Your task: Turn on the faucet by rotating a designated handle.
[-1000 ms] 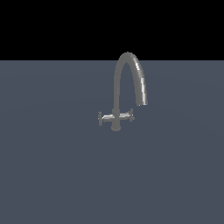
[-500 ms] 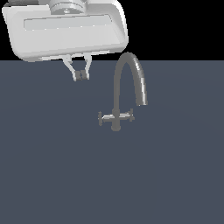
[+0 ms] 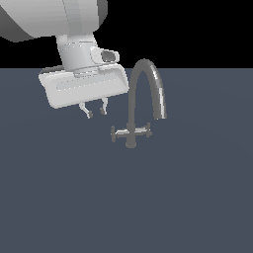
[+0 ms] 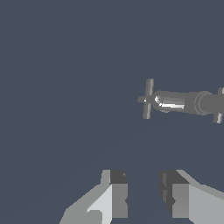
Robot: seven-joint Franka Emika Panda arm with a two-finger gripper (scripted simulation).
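Grey metal against a flat slate floor (image 3: 197, 207): the faucet (image 3: 143, 99) stands near the middle of the scene, its thin stem upright and its arched spout curving over toward the exterior view's right, the tip pointing down. Two short bars cross the stem low down, forming one horizontal line that runs left to right in the exterior view. The handle (image 3: 118, 133) is the bar on the exterior view's left, away from the spout tip, ending in a small cross-shaped cap; its long axis lies level and points outward to that left.

The gripper (image 3: 96, 111) hangs above and to the exterior view's left of the handle, apart from it, touching nothing. The wrist view shows the two fingers (image 4: 114, 192) parted with a clear gap between them and nothing held.

The step in hand looks like the approach: the arm is over the scene but the handle is not yet reached. The next move probably calls for lowering the gripper toward the handle's free end and bringing a finger against a spoke of the cap. A push there would turn it about its own level axis. Care is needed to clear the spout arch, which rises just beside the gripper body.
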